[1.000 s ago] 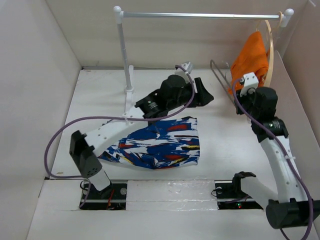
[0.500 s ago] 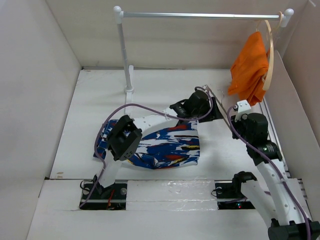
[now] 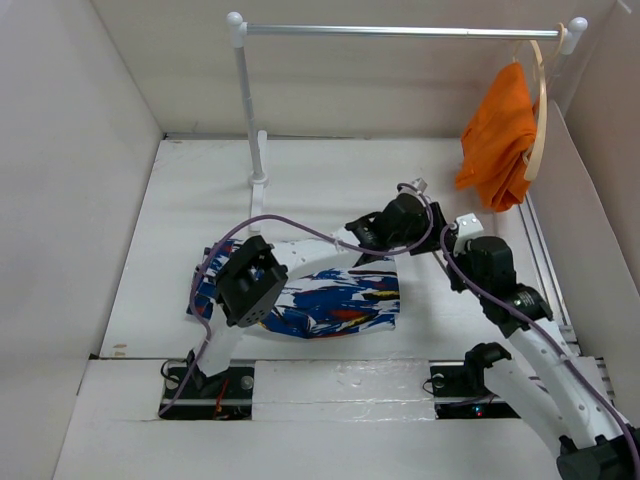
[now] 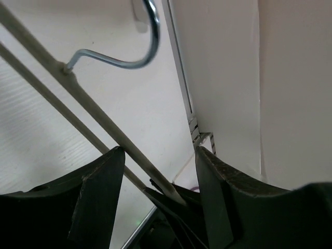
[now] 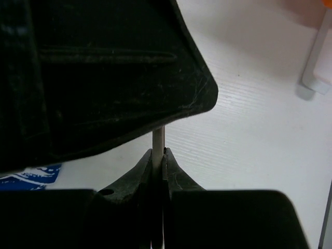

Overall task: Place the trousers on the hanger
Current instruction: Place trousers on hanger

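The trousers, dark blue with red, white and yellow streaks, lie flat on the table in front of the left arm's base. A blue corner of the trousers shows in the right wrist view. My right gripper is shut on a thin wire of the hanger. In the top view the right gripper sits just right of my left gripper, and the hanger is mostly hidden between them. The left gripper stands open around the hanger's two wires. The hanger's hook points away.
A white clothes rack with a rail and post stands at the back. An orange garment hangs on a wooden hanger at its right end. White walls enclose the table on the left, back and right.
My right gripper has carried the hanger down from beside the orange garment toward the table's middle. My left arm has swung right and forward, bringing its open jaws around the hanger's wires.
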